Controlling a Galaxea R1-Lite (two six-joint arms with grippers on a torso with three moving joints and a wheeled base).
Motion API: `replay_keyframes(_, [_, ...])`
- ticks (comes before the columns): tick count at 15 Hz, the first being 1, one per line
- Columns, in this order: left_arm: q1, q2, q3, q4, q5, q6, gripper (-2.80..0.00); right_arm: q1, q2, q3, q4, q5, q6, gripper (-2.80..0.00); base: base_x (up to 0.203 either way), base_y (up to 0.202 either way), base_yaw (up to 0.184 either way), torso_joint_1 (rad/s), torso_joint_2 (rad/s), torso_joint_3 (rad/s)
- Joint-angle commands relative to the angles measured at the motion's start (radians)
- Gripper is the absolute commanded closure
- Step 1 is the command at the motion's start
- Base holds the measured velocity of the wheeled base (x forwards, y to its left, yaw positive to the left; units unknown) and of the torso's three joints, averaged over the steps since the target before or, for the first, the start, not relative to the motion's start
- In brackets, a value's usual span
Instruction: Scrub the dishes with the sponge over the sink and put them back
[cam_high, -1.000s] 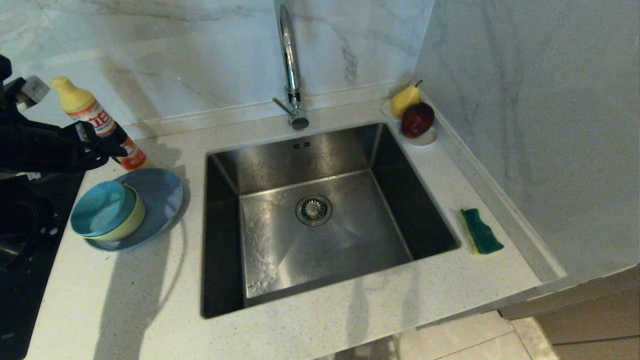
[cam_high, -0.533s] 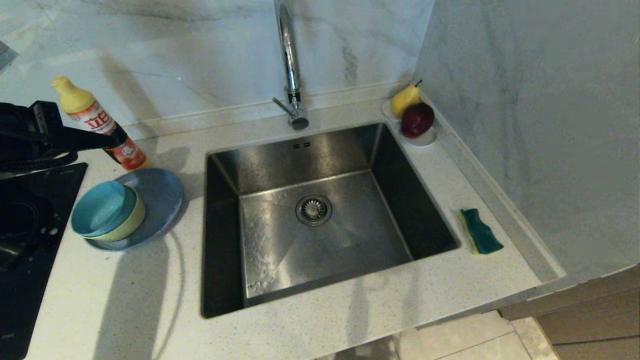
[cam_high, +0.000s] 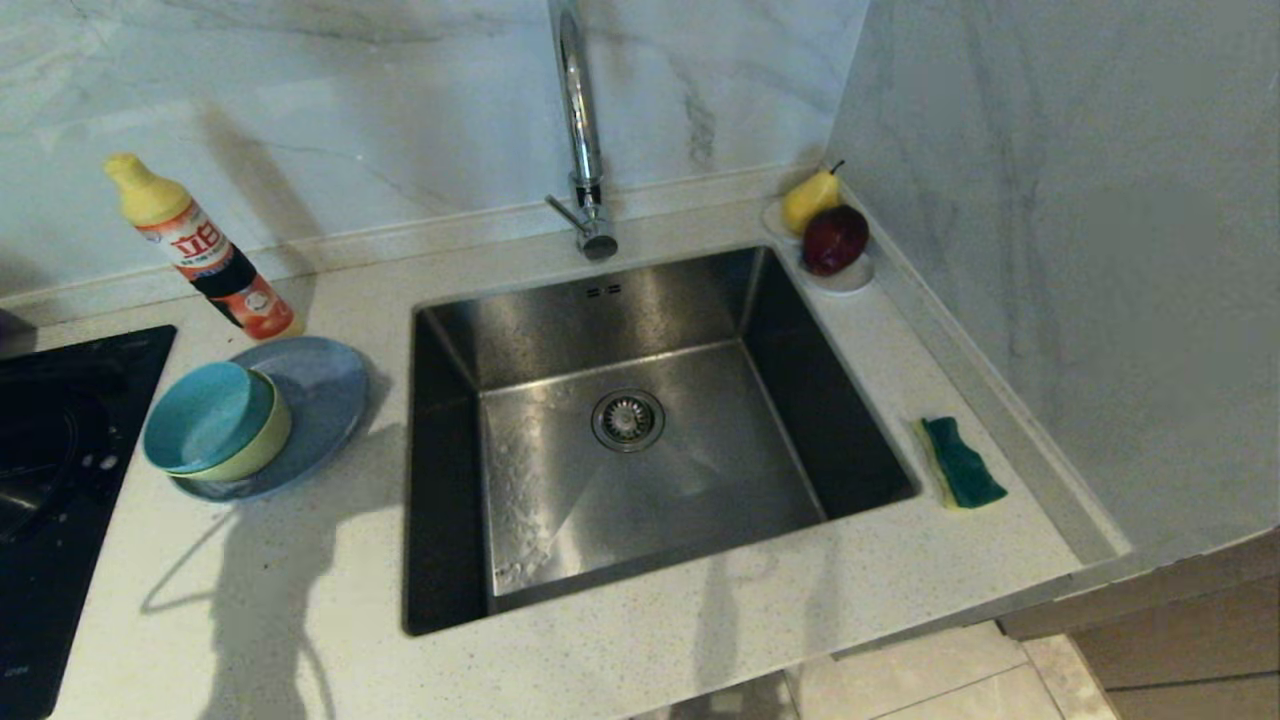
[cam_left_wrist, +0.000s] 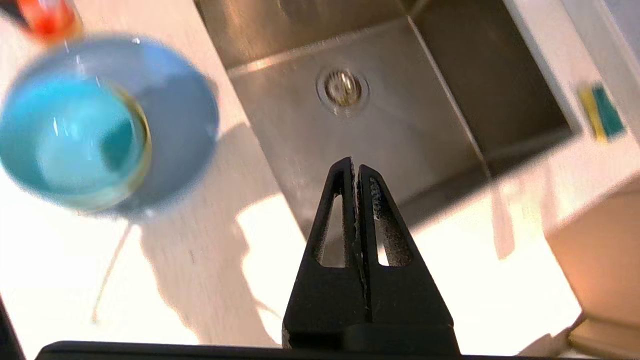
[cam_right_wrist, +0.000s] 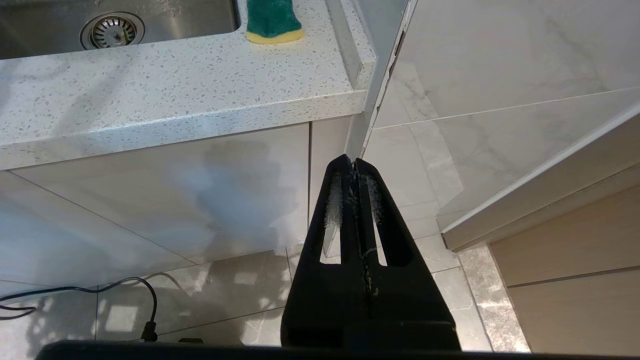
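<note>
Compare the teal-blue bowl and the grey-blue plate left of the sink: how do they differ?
The teal-blue bowl is deep and narrower; the grey-blue plate is flat and wider. The bowl is a bright teal, the plate a duller grey-blue. The bowl is nested in a yellow bowl on top of the stack, while the plate lies at the bottom, on the counter. Both are round, and the bowl looks empty.

Teal bowl (cam_high: 205, 415) in yellow bowl (cam_high: 262, 448); green-and-yellow sponge (cam_high: 961, 463); speckled white counter (cam_high: 700, 640).

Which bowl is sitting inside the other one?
The teal-blue bowl is nested inside the yellow bowl; only the yellow one's outer side shows beneath it.
</note>
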Motion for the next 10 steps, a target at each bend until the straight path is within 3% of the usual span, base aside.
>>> replay_keyframes(1, [0.0, -0.218, 0.15, 0.001, -0.001, 0.006, 0.0, 0.0, 0.0, 0.0, 0.0, 0.0, -0.001, 0.0, 0.0, 0.0, 0.0, 0.0, 0.0, 0.0])
replay_keyframes(2, [-0.006, -0.27, 0.197, 0.004, 0.019, 0.009, 0.0, 0.0, 0.0, 0.0, 0.0, 0.001, -0.001, 0.0, 0.0, 0.0, 0.0, 0.0, 0.0, 0.0])
replay_keyframes(3, [-0.044, -0.321, 0.235, 0.003, 0.092, 0.011, 0.0, 0.0, -0.002, -0.001, 0.0, 0.001, -0.001, 0.0, 0.0, 0.0, 0.0, 0.0, 0.0, 0.0])
replay_keyframes(5, [-0.14, -0.447, 0.34, -0.007, 0.315, 0.024, 0.0, 0.0, 0.0, 0.0, 0.0, 0.001, -0.001, 0.0, 0.0, 0.0, 0.0, 0.0, 0.0, 0.0])
replay_keyframes(6, [-0.172, -0.511, 0.399, -0.023, 0.372, 0.042, 0.0, 0.0, -0.001, -0.001, 0.0, 0.0, -0.001, 0.0, 0.0, 0.0, 0.0, 0.0, 0.0, 0.0])
replay_keyframes(10, [-0.204, -0.758, 0.607, -0.055, 0.434, 0.068, 0.0, 0.0, 0.0, 0.001, 0.0, 0.001, -0.001, 0.0, 0.0, 0.0, 0.0, 0.0, 0.0, 0.0])
